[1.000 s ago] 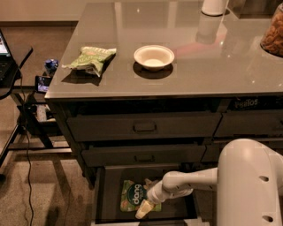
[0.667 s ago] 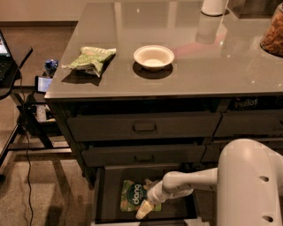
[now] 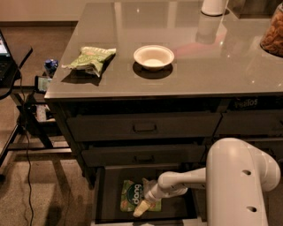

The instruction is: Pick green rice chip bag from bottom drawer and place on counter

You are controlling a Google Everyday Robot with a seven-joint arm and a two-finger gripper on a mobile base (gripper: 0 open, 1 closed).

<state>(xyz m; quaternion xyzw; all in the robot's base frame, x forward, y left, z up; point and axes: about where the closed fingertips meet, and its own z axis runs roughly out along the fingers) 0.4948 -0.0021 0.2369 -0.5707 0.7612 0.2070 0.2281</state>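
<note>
The green rice chip bag [image 3: 131,194] lies flat on the floor of the open bottom drawer [image 3: 106,194], its dark circle with white lettering facing up. My gripper [image 3: 140,208] reaches into the drawer from the right on a white arm and sits over the bag's middle. The arm covers the bag's right edge. The grey counter [image 3: 190,66] spreads above the closed upper drawers.
On the counter lie a paler wrinkly green bag [image 3: 90,59] at the left, a white bowl [image 3: 153,56] in the middle, a white cylinder [image 3: 214,6] at the back and a brown item [image 3: 274,33] at the right edge. A stand with cables [image 3: 26,128] is left of the cabinet.
</note>
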